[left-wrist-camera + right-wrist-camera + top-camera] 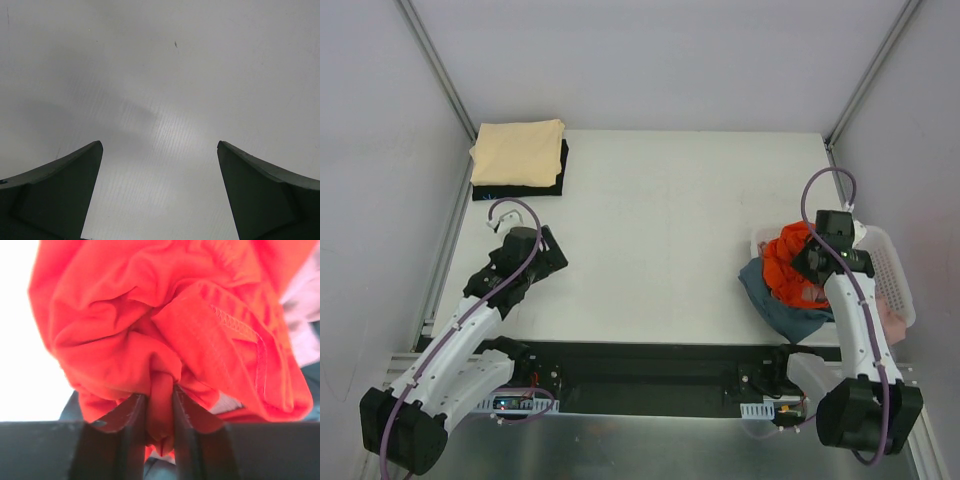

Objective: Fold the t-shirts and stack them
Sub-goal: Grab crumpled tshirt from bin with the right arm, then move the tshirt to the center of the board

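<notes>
A bright orange-red t-shirt [788,268] hangs bunched over the near-left side of the white lattice basket [892,270]. My right gripper [813,262] is shut on a fold of it; the right wrist view shows the orange-red t-shirt [150,330] pinched in my right gripper [160,402]. A dusty blue t-shirt [775,300] spills over the basket's left side onto the table. A pink one [895,312] lies in the basket. A folded pale yellow-cream t-shirt [518,152] lies on a folded black one [525,187] at the far left. My left gripper [548,258] is open and empty over bare table, also in the left wrist view [160,150].
The white table [660,230] lies between the stack and the basket. Grey walls with metal frame posts close in the left, far and right sides. The black base rail runs along the near edge.
</notes>
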### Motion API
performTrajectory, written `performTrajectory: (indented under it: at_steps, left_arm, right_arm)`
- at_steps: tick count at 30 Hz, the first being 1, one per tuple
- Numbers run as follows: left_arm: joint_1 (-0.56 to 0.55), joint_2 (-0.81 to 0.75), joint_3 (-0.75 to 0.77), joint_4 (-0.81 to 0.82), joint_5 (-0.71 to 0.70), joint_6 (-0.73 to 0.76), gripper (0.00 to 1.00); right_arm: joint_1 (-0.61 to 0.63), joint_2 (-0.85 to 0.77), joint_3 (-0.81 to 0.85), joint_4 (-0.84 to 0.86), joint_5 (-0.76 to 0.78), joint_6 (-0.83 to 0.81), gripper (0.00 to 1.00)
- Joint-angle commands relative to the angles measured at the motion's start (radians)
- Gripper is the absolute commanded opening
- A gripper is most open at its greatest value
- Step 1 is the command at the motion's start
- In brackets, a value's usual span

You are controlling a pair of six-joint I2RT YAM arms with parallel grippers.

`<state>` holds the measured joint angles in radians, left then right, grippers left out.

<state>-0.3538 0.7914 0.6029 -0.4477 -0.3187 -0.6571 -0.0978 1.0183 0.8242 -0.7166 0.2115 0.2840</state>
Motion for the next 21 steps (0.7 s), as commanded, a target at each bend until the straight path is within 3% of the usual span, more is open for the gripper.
performTrajectory:
  at_steps: [1,6,10,16,21]
  left_arm:
    - [-0.005,0.014,0.001,0.036,-0.007,0.019,0.99]
    - [-0.005,0.025,0.001,0.041,0.017,0.027,0.99]
    - [-0.005,0.017,-0.002,0.056,0.043,0.024,0.99]
    - [-0.005,0.016,0.006,0.073,0.092,0.033,0.99]
    - [-0.005,-0.018,0.006,0.07,0.069,0.033,0.99]
  right_arm:
    - [-0.006,-0.142,0.067,-0.041,0.06,-0.011,0.18]
    - [-0.006,-0.254,0.206,-0.064,0.115,-0.091,0.01]
    - [-0.006,-0.287,0.344,-0.067,0.066,-0.103,0.01]
    - [-0.006,-0.219,0.629,0.029,-0.157,-0.106,0.01]
    - [-0.005,-0.025,0.867,0.152,-0.484,-0.062,0.02]
